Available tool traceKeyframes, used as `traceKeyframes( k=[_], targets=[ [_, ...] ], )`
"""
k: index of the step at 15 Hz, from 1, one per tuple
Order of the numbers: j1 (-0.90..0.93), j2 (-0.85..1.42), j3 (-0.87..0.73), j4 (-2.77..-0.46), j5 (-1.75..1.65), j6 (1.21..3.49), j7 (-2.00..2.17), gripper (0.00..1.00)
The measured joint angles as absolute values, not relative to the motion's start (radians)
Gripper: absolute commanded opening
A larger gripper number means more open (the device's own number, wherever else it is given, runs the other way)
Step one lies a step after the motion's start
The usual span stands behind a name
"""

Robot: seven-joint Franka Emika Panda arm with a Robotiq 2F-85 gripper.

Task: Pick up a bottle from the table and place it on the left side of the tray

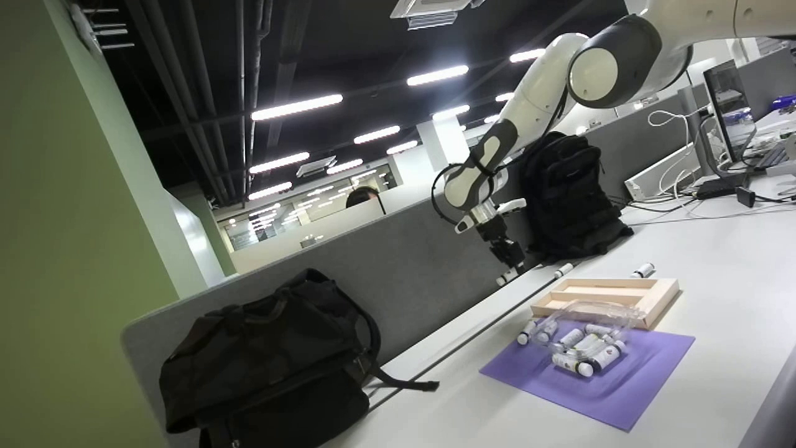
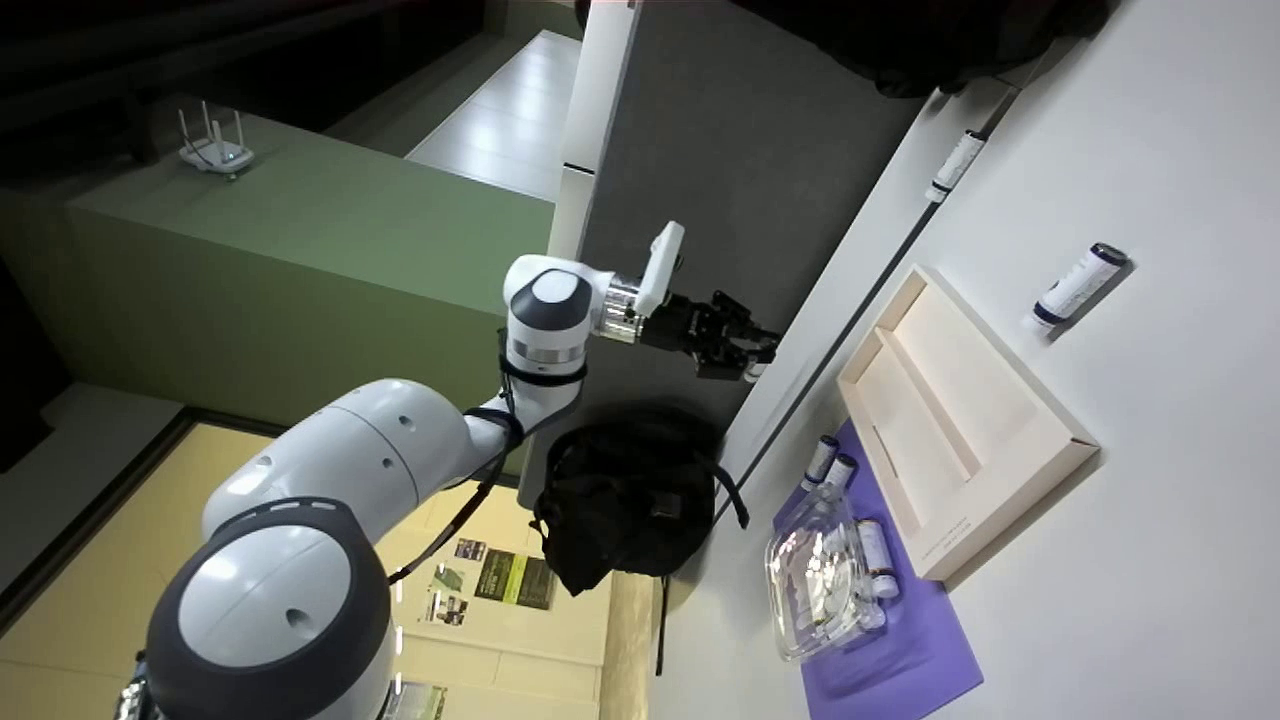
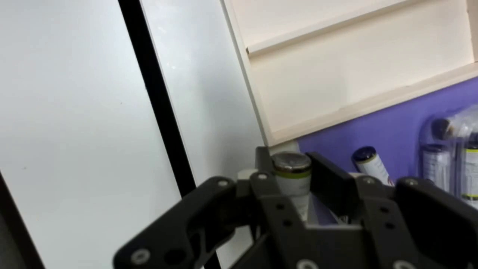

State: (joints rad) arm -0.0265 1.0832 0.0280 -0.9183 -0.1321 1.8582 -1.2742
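My gripper (image 3: 288, 159) is shut on a small white bottle (image 3: 294, 183) with a dark cap and green band. In both exterior views the gripper (image 1: 515, 264) (image 2: 768, 352) holds this bottle (image 1: 505, 278) (image 2: 756, 371) in the air near the back edge of the table (image 1: 734, 311) (image 2: 1150, 470), by the grey partition. The bottle looks tilted. The light-wood tray (image 1: 660, 300) (image 2: 1010, 500) lies on the table with a divider between two visible compartments. In the wrist view the tray (image 3: 328, 119) is beyond the fingertips, up and to the right.
Two loose bottles (image 2: 957, 165) (image 2: 1078, 288) lie on the table beyond the tray. A purple mat (image 1: 628, 398) by the tray bears several bottles and a clear plastic container (image 2: 810, 575). Black backpacks (image 1: 273, 361) (image 1: 563, 199) stand along the grey partition (image 1: 429, 261).
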Motion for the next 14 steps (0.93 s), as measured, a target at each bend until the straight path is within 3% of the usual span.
traceKeyframes(
  k=[1, 2, 6, 7, 14],
  targets=[
    [-0.040, 1.080, 0.028, -0.967, -0.132, 1.904, -1.281, 0.13],
    [-0.051, 1.076, 0.025, -1.016, -0.133, 1.940, -1.276, 0.38],
    [-0.070, 1.044, 0.013, -1.140, -0.133, 1.986, -1.263, 0.38],
    [-0.069, 1.035, 0.014, -1.149, -0.133, 1.986, -1.261, 0.13],
    [-0.077, 1.065, 0.020, -1.167, -0.138, 2.018, -1.305, 0.13]
  ],
)
